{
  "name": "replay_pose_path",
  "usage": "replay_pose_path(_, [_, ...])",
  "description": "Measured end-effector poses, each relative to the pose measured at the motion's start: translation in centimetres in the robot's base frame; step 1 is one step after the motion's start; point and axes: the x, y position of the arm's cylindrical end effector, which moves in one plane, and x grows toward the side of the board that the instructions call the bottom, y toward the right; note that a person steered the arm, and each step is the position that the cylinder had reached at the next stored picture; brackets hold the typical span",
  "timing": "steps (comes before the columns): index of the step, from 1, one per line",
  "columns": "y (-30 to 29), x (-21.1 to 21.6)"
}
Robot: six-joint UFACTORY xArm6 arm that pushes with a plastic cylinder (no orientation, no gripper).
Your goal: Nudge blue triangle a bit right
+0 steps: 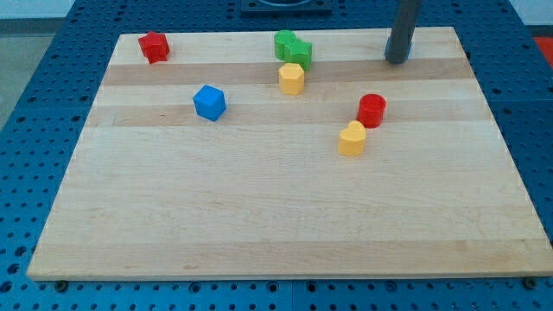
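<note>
Your rod's tip (397, 60) rests near the board's (259, 216) top right corner, right at a blue block partly hidden behind it; there is no pincer to read. Another blue block (209, 102), shape unclear, sits left of centre, with yellow (292, 78) and green (292, 47) blocks to its upper right.

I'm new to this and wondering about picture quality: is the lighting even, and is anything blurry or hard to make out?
Camera view: soft, even light, with small shadows under the blocks and no strong glare on the wooden board. My tip looks slightly soft, and the rod is cut off at the view's top. The blue block left of centre is sharp, though its shape is hard to tell.
</note>
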Motion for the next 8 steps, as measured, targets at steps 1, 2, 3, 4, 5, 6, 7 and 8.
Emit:
replay_pose_path(1, [0.0, 0.0])
replay_pose_path(2, [0.0, 0.0])
replay_pose_path(3, [-0.8, -0.5])
replay_pose_path(4, [-2.4, -1.8])
replay_pose_path(5, [-3.5, -2.7])
replay_pose_path(6, [-3.4, -2.8])
replay_pose_path(7, [-2.7, -2.8])
replay_pose_path(8, [-1.8, -2.8])
